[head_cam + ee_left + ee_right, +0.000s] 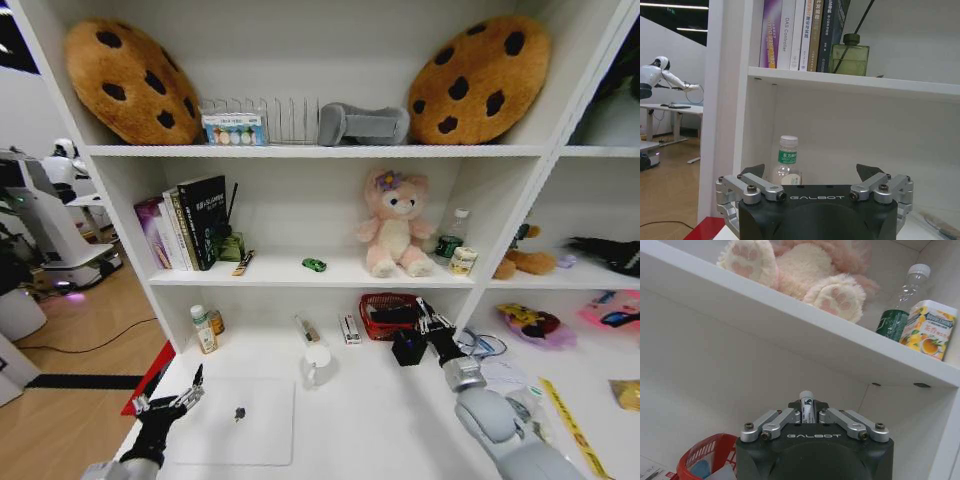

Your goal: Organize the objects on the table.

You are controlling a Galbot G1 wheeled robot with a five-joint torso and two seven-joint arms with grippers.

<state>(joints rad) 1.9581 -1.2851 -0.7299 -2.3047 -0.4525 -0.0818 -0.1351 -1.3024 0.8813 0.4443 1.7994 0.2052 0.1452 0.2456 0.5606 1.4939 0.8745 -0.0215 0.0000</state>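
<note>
- The pen (806, 407), a slim marker-like one with a white cap end and a dark printed barrel, stands pinched between the closed fingers of the right gripper (806, 410); its long axis stands upright, across the line of the claw, cap end pointing up.
- In the head view the right gripper (428, 322) hangs over the white table (380, 420), just beside the red basket (383, 305) and above a small black cup (407, 347); the pen itself is too small to pick out there, so the wrist view alone shows the grasp.
- The right wrist view also shows the red basket (705, 457) low and to one side of the claw, and on the shelf beyond the fingertips the feet of a pink plush toy (795, 270), a clear bottle (900, 305) and an orange-printed carton (930, 330).
- The left gripper (172, 402) hangs in the air at the near edge of the table, just beside the silver laptop (240, 425), whose closed lid lies flat.
- The left wrist view shows what the head view cannot: the left gripper (812, 172) has its fingers spread wide with nothing between them, and past the gap stands a small bottle (787, 162) with a green label, upright against the shelf's side wall.
- Above that claw, books (800, 32) stand upright on the shelf next to a green glass bottle (850, 57).
- A tiny green toy car (314, 265) rests on the middle shelf, well above and apart from both claws.
</note>
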